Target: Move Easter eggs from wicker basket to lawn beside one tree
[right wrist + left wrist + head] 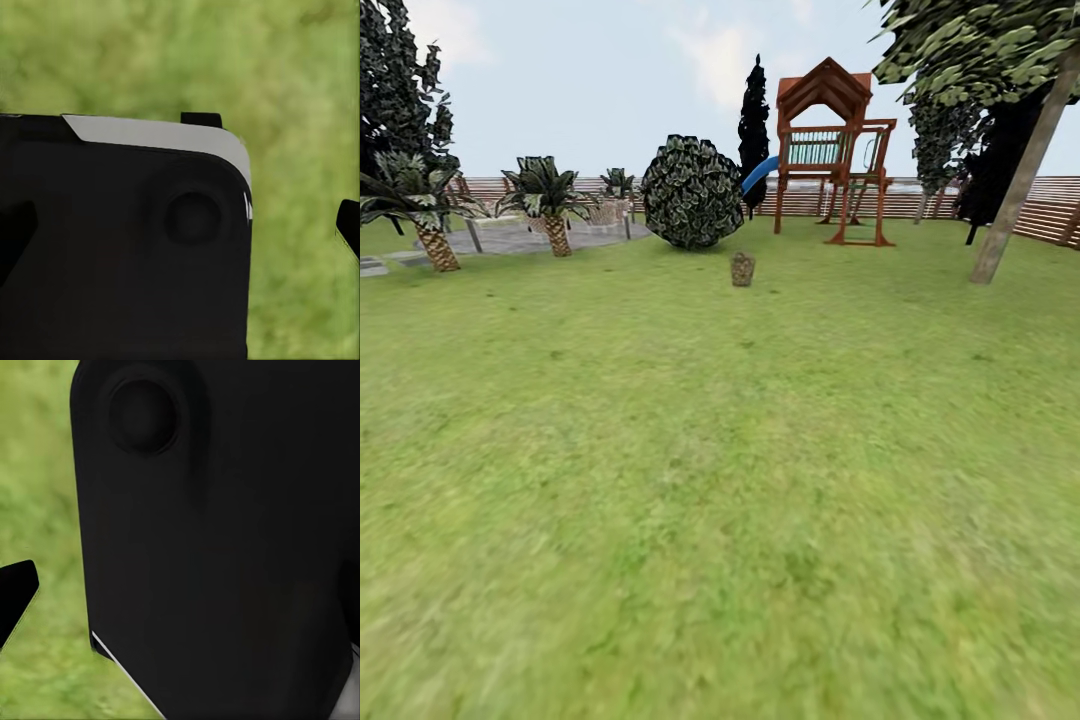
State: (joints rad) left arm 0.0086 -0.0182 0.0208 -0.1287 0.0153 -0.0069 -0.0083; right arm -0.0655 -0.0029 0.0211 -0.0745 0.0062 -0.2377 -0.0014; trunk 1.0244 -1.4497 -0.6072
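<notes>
Still far off: wicker basket (742,268) sat dead ahead across lawn (720,480), favouring neither arm (tree (1020,170) right). End effector spread — cannot tell, either side.

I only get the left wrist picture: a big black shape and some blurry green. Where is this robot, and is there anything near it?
Observer: It stands on a wide lawn in a fenced garden; far ahead sits a small wicker basket on the grass.
Operator: Any trees?
Observer: Yes, a tree with a pale leaning trunk stands ahead to the right, well apart from the basket.
Operator: Anything else out there?
Observer: A round bush behind the basket and a wooden play tower with a blue slide by the fence.
</notes>
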